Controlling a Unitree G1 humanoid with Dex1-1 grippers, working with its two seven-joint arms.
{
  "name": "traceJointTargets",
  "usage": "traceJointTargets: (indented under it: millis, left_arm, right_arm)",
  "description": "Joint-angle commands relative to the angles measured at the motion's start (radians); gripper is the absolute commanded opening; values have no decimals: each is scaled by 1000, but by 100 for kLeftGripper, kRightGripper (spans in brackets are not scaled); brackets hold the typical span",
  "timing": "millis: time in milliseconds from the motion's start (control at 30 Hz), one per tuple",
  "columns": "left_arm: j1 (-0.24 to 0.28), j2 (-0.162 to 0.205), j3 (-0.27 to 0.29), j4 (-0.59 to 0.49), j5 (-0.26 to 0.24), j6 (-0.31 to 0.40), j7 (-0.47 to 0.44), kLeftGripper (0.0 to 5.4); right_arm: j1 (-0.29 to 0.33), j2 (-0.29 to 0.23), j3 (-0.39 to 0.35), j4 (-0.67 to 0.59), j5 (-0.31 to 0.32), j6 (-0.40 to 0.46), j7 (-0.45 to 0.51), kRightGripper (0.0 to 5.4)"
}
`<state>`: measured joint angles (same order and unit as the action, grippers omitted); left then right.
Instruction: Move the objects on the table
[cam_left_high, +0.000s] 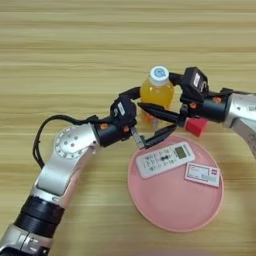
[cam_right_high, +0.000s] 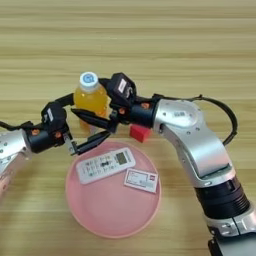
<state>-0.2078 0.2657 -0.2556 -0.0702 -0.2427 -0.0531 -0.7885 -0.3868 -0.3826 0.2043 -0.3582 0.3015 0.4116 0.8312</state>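
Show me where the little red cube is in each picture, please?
Left eye view: the red cube sits right of centre, just beyond the pink plate's far rim, under the right arm.
Right eye view: the same cube sits at about the centre, again just past the plate's far rim.
Shared landmark: the orange-drink bottle, held to the cube's left.

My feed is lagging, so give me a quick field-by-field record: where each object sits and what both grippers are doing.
bottle: small orange-drink bottle with white cap, upright in the right gripper above the wooden table, just behind the plate
plate: big round pink plate, near centre
remote: white remote control with grey buttons, lying on the plate
card box: flat white-and-red card-like box, on the plate, right of the remote
cube: small red cube, on the table at the plate's far rim
left gripper: open, fingers either side of the bottle's base
right gripper: closed on the bottle
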Motion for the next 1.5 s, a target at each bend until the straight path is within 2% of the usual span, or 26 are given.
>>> traceJointTargets:
  millis: [33, 467, 1000, 1100, 1500]
  left_arm:
    - [-12, -2, -8, 8, 10, 1, -6, 464]
    - [-10, -5, 0, 10, 5, 1, -7, 343]
    - [-8, -6, 6, 16, 9, -7, -3, 341]
    - [-7, -3, 8, 21, 9, -8, -5, 341]
    - [-12, 2, 27, 47, 7, -18, -6, 340]
  right_arm:
    - [-32, 2, -5, -28, 21, 7, -10, 352]
    - [-23, -17, -25, -16, 31, 7, -12, 352]
    - [-20, -40, -27, 0, 42, 5, -8, 352]
    - [-21, -42, -24, 2, 39, 6, -8, 409]
    - [-21, -50, -54, -22, 73, 10, -1, 538]
